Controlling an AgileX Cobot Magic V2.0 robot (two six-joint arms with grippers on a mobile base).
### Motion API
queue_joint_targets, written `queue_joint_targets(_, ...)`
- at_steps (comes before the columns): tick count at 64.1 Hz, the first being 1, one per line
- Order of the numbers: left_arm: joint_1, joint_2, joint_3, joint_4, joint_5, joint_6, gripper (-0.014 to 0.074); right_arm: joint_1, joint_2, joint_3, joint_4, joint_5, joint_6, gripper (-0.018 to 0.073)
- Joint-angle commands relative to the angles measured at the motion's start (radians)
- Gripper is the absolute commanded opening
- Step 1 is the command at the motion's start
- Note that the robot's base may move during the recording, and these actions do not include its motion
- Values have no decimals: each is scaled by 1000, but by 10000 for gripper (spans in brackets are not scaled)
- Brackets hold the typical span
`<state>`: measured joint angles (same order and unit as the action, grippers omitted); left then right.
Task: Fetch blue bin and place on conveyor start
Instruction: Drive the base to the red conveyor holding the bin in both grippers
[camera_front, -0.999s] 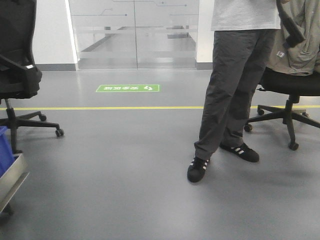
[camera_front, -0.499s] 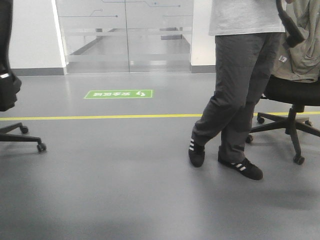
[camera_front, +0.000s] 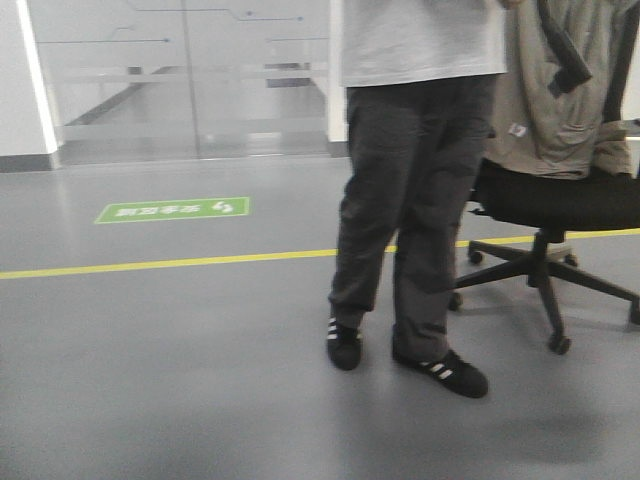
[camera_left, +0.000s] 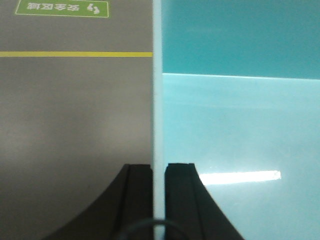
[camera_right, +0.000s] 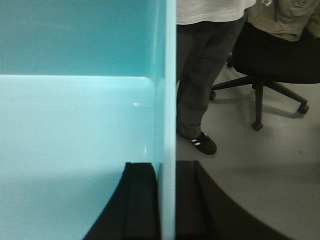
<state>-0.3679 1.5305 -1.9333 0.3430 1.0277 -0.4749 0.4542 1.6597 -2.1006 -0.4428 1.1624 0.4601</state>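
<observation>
Light cyan smooth-walled plastic bin carried above grey floor, open side facing my wrist cameras, left gripper clamped on its left wall, right gripper clamped on right wall, long axis I cannot tell.

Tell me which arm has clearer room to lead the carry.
Left, probably. The left fingers clamp one bin wall with open floor beyond; the right fingers clamp the opposite wall, with a person and chair close by.

Soft blur, glare on blue bin
</observation>
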Motion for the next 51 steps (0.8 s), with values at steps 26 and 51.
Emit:
queue_joint_targets(26, 2, -11, -15, 55, -29, 0, -111, -11, -17, -11, -92, 5, -16, -165)
queue_joint_targets(51, 2, -11, -15, 71, -29, 0, -111, -11, -17, -11, -92, -4, -16, -165)
